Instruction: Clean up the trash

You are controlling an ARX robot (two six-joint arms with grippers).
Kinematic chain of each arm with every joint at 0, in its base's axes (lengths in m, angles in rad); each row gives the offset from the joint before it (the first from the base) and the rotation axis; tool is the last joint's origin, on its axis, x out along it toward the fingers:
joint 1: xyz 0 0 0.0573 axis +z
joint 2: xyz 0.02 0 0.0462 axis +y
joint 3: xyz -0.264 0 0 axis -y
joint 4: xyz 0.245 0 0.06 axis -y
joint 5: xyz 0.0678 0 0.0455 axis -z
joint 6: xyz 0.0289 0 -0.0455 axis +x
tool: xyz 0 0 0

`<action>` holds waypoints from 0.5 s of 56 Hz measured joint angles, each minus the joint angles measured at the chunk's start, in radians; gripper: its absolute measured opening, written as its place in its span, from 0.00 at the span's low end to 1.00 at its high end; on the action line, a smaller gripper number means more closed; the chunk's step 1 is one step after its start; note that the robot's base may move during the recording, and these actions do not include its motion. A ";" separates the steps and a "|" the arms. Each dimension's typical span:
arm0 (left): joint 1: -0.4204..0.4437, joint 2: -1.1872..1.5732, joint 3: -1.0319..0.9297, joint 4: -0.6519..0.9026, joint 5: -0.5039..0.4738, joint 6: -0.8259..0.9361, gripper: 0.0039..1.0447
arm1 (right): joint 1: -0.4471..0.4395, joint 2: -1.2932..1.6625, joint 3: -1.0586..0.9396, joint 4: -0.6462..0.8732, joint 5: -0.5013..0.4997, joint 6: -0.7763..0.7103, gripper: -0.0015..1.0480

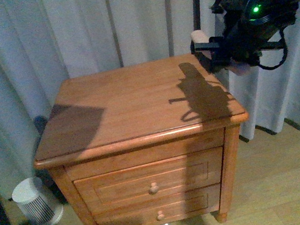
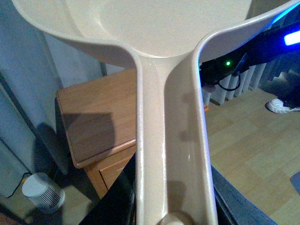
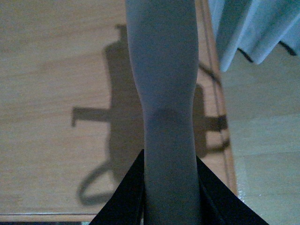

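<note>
Cream plastic fills the left wrist view: a scoop [image 2: 159,28], its stem clamped in my left gripper [image 2: 172,206]. Centre, the nightstand [image 1: 131,101] top shows only shadows, and I find no trash in any view. At right, my right gripper [image 3: 171,197] is closed round a pale tool handle [image 3: 161,70] near the right edge. Judgement: search stage; the trash must be located before sweeping.

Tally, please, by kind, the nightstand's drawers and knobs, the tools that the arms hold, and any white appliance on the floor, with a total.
Drawers: 2
Drawer knobs: 2
Cream dustpan: 1
Pale tool handle: 1
White cylindrical floor appliance: 1
Total: 7
</note>
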 joint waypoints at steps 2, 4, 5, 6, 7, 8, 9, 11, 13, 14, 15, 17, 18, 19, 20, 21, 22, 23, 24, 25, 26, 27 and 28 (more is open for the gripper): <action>0.000 0.000 0.000 0.000 0.000 0.000 0.25 | -0.008 -0.038 -0.023 0.007 -0.001 -0.010 0.20; 0.000 0.000 0.000 0.000 0.000 0.000 0.25 | -0.015 -0.066 -0.039 0.011 -0.004 -0.014 0.20; 0.000 0.000 0.000 0.000 0.000 0.000 0.25 | -0.018 -0.076 -0.044 0.011 -0.004 -0.015 0.20; 0.000 0.000 0.000 0.000 0.000 0.000 0.25 | -0.021 -0.096 -0.055 0.014 -0.006 -0.018 0.20; 0.000 0.000 0.000 0.000 0.000 0.000 0.25 | -0.025 -0.120 -0.068 0.018 -0.006 -0.027 0.20; 0.000 0.000 0.000 0.000 0.000 0.000 0.25 | -0.026 -0.126 -0.071 0.019 -0.006 -0.027 0.20; 0.000 0.000 0.000 0.000 0.000 0.000 0.25 | -0.029 -0.145 -0.083 0.024 -0.006 -0.033 0.20; 0.000 0.000 0.000 0.000 0.000 0.000 0.25 | -0.032 -0.176 -0.100 0.029 -0.006 -0.039 0.20; 0.000 0.000 0.000 0.000 0.000 0.000 0.25 | -0.034 -0.205 -0.116 0.034 -0.006 -0.045 0.20; 0.000 0.000 0.000 0.000 0.000 0.000 0.25 | -0.034 -0.224 -0.127 0.037 -0.006 -0.052 0.20; 0.000 0.000 0.000 0.000 0.000 0.000 0.25 | -0.035 -0.243 -0.140 0.042 -0.002 -0.059 0.20; 0.000 0.000 0.000 0.000 0.000 0.000 0.25 | -0.035 -0.300 -0.176 0.056 0.004 -0.070 0.20; 0.000 0.000 0.000 0.000 0.000 0.000 0.25 | -0.034 -0.317 -0.187 0.060 0.006 -0.071 0.20; 0.000 0.000 0.000 0.000 0.000 0.000 0.25 | -0.034 -0.339 -0.203 0.066 0.010 -0.079 0.20; 0.000 0.000 0.000 0.000 0.000 0.000 0.25 | -0.032 -0.362 -0.219 0.074 0.016 -0.084 0.20; 0.000 0.000 0.000 0.000 0.000 0.000 0.25 | -0.032 -0.373 -0.228 0.078 0.019 -0.086 0.20; 0.000 0.000 0.000 0.000 0.000 0.000 0.25 | -0.029 -0.397 -0.246 0.087 0.025 -0.089 0.20; 0.000 0.000 0.000 0.000 0.000 0.000 0.25 | -0.029 -0.410 -0.255 0.092 0.028 -0.090 0.20; 0.000 0.000 0.000 0.000 0.000 0.000 0.25 | -0.027 -0.435 -0.274 0.101 0.031 -0.091 0.20; 0.000 0.000 0.000 0.000 0.000 0.000 0.25 | -0.026 -0.462 -0.294 0.109 0.035 -0.092 0.20; 0.000 0.000 0.000 0.000 0.000 0.000 0.25 | -0.024 -0.475 -0.304 0.113 0.035 -0.093 0.20; 0.000 0.000 0.000 0.000 0.000 0.000 0.25 | -0.022 -0.503 -0.325 0.121 0.039 -0.093 0.20; 0.000 0.000 0.000 0.000 0.000 0.000 0.25 | -0.021 -0.517 -0.335 0.124 0.041 -0.095 0.20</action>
